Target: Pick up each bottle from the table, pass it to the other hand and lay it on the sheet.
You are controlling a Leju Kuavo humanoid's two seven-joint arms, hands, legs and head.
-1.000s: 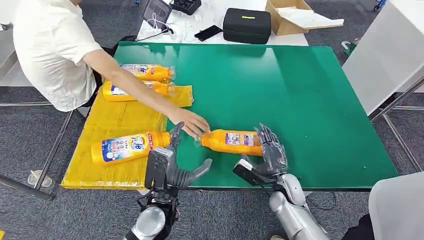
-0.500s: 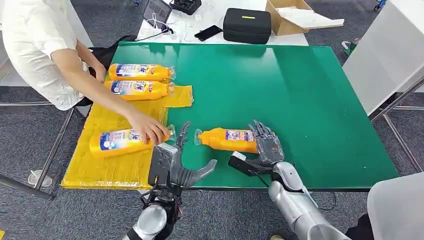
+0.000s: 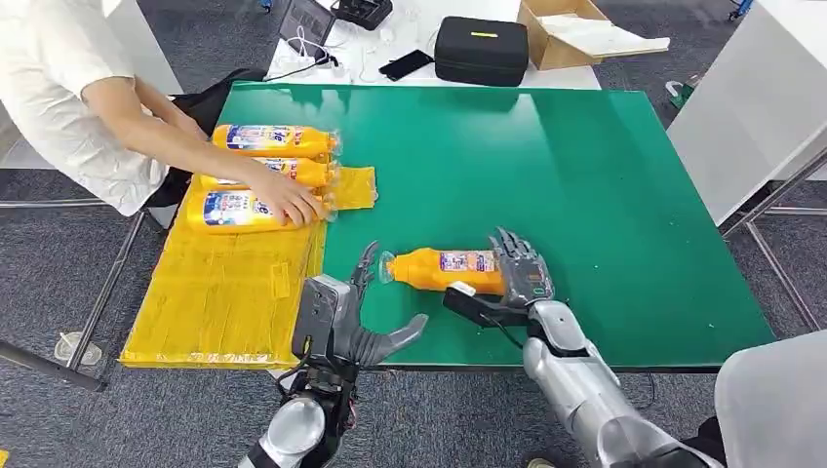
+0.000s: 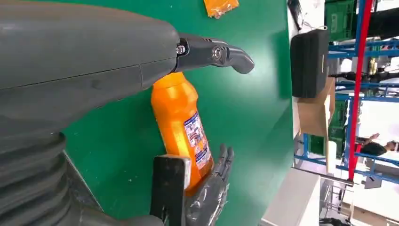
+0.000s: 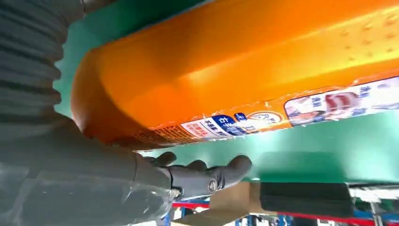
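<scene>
**Right hand at the base of the lone bottle, three more on the sheet**

At the near edge of the green worktop [image 3: 585, 195], the left hand [image 3: 356, 317] is held up with its fingers spread and nothing in them, just short of the capped end of an orange bottle [image 3: 444, 270]. That bottle lies on its side on the bare green surface, parallel to the near edge, cap toward the sheet. The right hand [image 3: 517, 278] is at the bottle's base, fingers extended over that end; in the right wrist view the thumb lies under the orange body, yet the grip has not closed.

Along the worktop's left edge lies the yellow sheet [image 3: 224, 292], its near part bare. At its far end three bottles [image 3: 268, 139] lie side by side, caps toward the middle of the worktop. A person's hand [image 3: 288, 205] rests on the nearest of the three, the arm reaching in across the left edge.

Beyond the far edge, on a white surface, stand a black case [image 3: 481, 49], a phone [image 3: 407, 64] and an open cardboard box [image 3: 575, 34].
</scene>
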